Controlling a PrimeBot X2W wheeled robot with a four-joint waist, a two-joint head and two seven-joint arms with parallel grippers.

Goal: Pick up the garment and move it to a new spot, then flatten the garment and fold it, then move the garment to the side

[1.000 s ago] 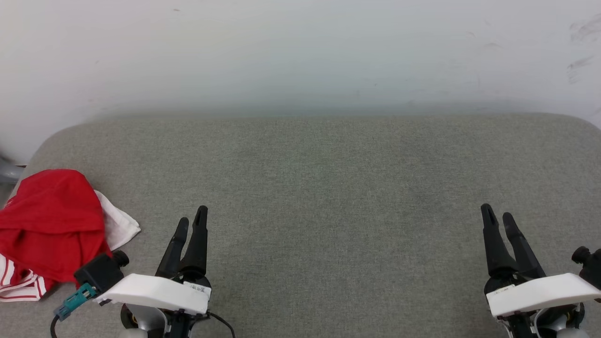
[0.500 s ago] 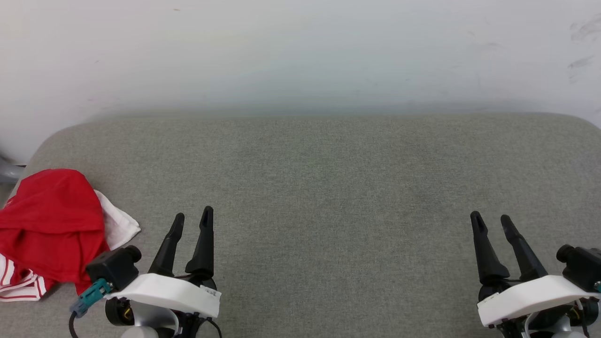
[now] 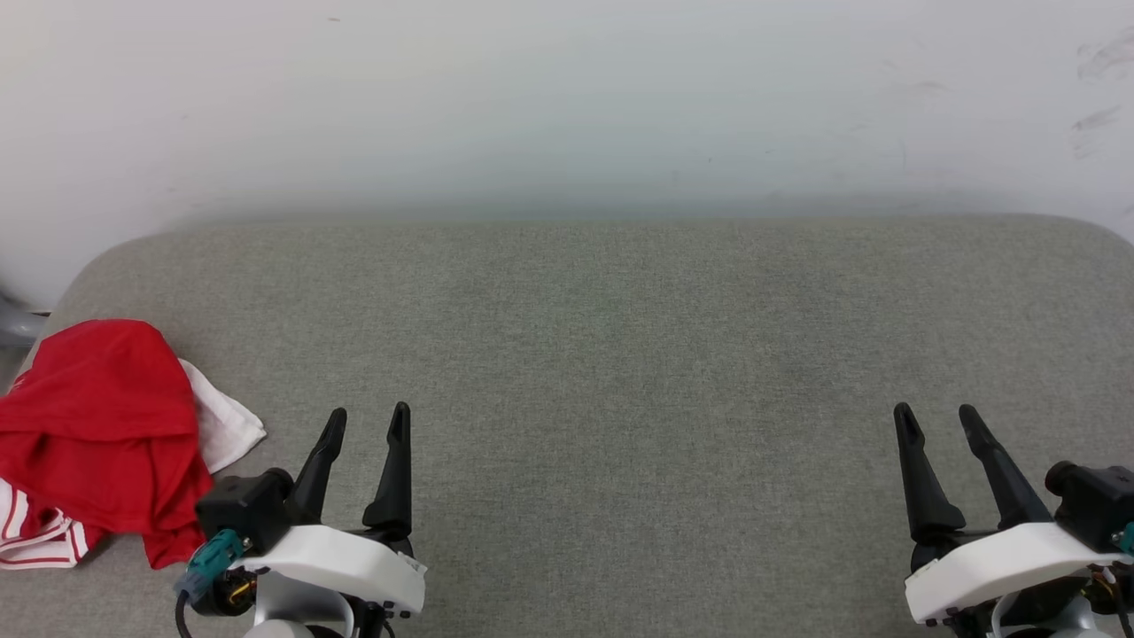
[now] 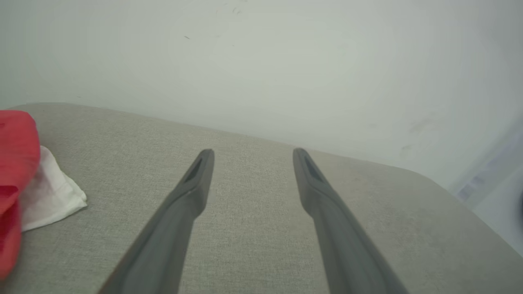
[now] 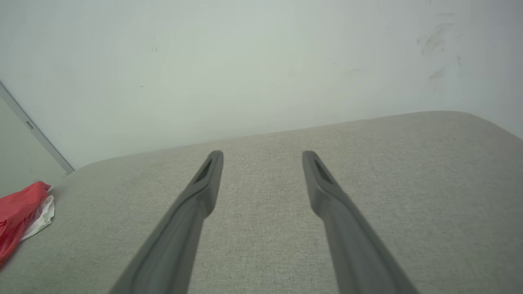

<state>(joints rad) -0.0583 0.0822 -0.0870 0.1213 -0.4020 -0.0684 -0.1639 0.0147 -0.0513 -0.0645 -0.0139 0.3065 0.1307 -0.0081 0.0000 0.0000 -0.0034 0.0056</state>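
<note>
Grey fabric surface bears garment; pale wall behind.

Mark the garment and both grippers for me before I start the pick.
garment [image 3: 97, 425], head view, middle of its crumpled red body.
left gripper [image 3: 368, 415], head view, midway between its open fingertips.
right gripper [image 3: 935, 412], head view, midway between its open fingertips.

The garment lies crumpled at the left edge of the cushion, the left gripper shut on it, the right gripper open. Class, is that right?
No: the left gripper is open and apart from the garment, as the left wrist view shows. The garment does lie crumpled at the left edge of the cushion, and the right gripper is open.
</note>
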